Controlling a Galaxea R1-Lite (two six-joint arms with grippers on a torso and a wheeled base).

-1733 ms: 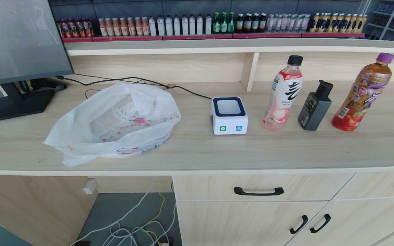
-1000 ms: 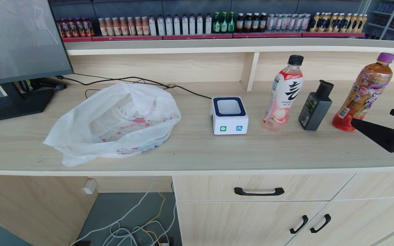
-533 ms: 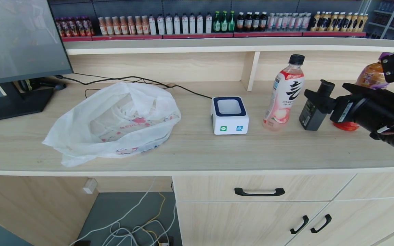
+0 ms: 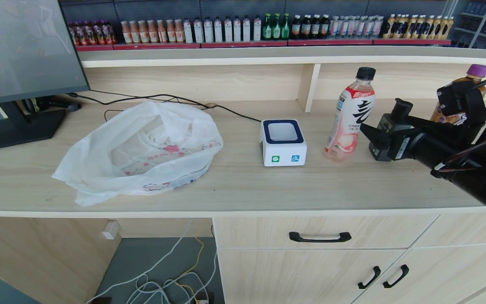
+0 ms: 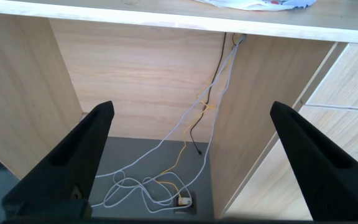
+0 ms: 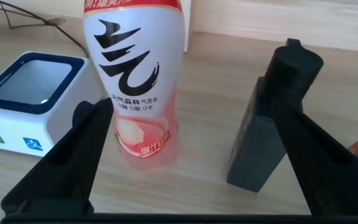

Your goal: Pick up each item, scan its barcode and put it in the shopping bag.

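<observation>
A white shopping bag [image 4: 141, 147] lies open on the left of the wooden counter [image 4: 243, 185]. The white scanner box [image 4: 283, 142] stands mid-counter. To its right stand a pink drink bottle [image 4: 349, 118], a dark pump bottle [image 4: 384, 131] and a brown bottle with a purple cap [image 4: 475, 74]. My right gripper [image 4: 373, 133] is open, level with the dark bottle's lower half and partly covering it. In the right wrist view the gripper [image 6: 191, 112] faces the pink bottle [image 6: 142, 93] and the dark bottle [image 6: 272, 130], both beyond its tips. My left gripper [image 5: 191, 115] is open below the counter.
A monitor [image 4: 23, 46] stands at the far left, with black cables [image 4: 163, 99] running behind the bag. An upright divider [image 4: 308, 86] rises behind the scanner [image 6: 30, 102]. Drawers with black handles [image 4: 319, 236] are below. Loose cables [image 5: 185, 155] hang under the counter.
My right arm has come in from the right edge, sunk a little over the counter and moved left up to the dark bottle. Bottles, scanner and bag stay put.
</observation>
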